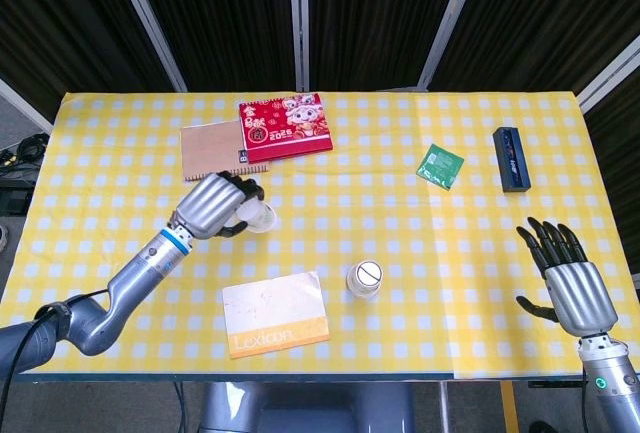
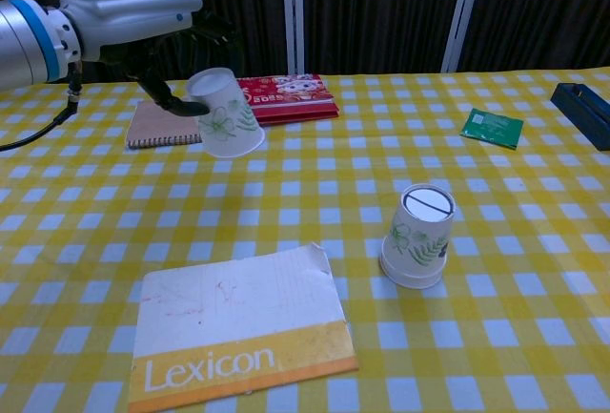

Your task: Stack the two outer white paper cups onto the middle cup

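Note:
My left hand [image 1: 215, 206] [image 2: 143, 22] holds a white paper cup [image 1: 257, 217] [image 2: 227, 113] with a green leaf print, lifted off the table and tilted. An upturned stack of white cups [image 1: 364, 279] [image 2: 418, 237] stands on the yellow checked tablecloth near the table's middle front, to the right of the held cup. My right hand [image 1: 568, 278] hovers open at the right front edge, fingers spread, holding nothing; the chest view does not show it.
A Lexicon booklet [image 1: 274, 313] [image 2: 236, 327] lies at the front. At the back are a brown notebook [image 1: 213, 149] [image 2: 157, 131] and a red calendar [image 1: 285, 125] [image 2: 278, 95]. A green packet [image 1: 440, 165] [image 2: 492, 127] and a dark blue box [image 1: 509, 159] [image 2: 582, 112] lie to the right.

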Motion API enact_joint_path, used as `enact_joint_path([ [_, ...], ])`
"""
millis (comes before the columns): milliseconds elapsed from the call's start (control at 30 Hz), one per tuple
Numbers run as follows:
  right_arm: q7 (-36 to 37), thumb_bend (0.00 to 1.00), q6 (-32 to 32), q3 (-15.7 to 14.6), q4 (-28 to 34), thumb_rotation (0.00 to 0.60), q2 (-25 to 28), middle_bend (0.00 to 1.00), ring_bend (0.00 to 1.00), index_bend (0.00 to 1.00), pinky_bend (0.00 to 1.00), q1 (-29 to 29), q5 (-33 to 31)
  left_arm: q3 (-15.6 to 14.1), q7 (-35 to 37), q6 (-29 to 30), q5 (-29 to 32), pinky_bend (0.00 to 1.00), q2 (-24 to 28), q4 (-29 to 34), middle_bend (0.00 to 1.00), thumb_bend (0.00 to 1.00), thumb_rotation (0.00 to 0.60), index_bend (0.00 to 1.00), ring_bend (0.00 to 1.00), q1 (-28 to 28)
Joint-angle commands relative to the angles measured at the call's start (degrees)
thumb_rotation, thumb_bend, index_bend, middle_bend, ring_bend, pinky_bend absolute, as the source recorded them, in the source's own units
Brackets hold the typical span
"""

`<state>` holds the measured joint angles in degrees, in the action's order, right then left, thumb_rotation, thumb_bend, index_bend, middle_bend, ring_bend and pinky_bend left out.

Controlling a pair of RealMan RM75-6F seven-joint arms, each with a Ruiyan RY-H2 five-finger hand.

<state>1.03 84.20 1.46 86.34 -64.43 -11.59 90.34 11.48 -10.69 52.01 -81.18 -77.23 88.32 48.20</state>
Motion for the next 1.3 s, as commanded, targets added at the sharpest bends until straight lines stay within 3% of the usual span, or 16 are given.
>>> enact_joint_path([
  [33, 0.2, 0.0, 0.1, 0.2, -0.1, 0.6, 0.1, 0.0, 0.0, 0.0, 0.0, 0.1, -0.1, 1.2, -2.7, -0.5, -2.5, 0.41, 1.6, 6.6, 0.38, 0.32, 0.6, 0.38, 0.43, 3.0],
  [267, 0.6, 0.0, 0.1, 0.6, -0.4, 0.6, 0.1, 0.0, 0.0, 0.0, 0.0, 0.4, -0.5, 3.7, -9.2, -4.6, -0.2, 0.41, -0.1, 12.5, 0.38, 0.31, 0.6, 0.39, 0.43, 8.5],
  [567, 0.9, 0.0, -0.5, 1.1, -1.0, 0.6, 0.0, 0.0, 0.0, 0.0, 0.0, 0.5, -1.0, 4.9, -18.9, -10.0, 5.8, 0.4, -3.6, 12.5, 0.38, 0.31, 0.6, 0.39, 0.43, 15.5],
  [1300, 2.3, 0.0, -0.9, 2.4, -1.7, 0.6, 0.3, 0.0, 0.0, 0.0, 0.0, 0.7, -2.4, 3.7, -20.0, -12.9, 9.4, 0.38, -10.1, 5.4, 0.38, 0.31, 0.6, 0.4, 0.43, 22.7],
])
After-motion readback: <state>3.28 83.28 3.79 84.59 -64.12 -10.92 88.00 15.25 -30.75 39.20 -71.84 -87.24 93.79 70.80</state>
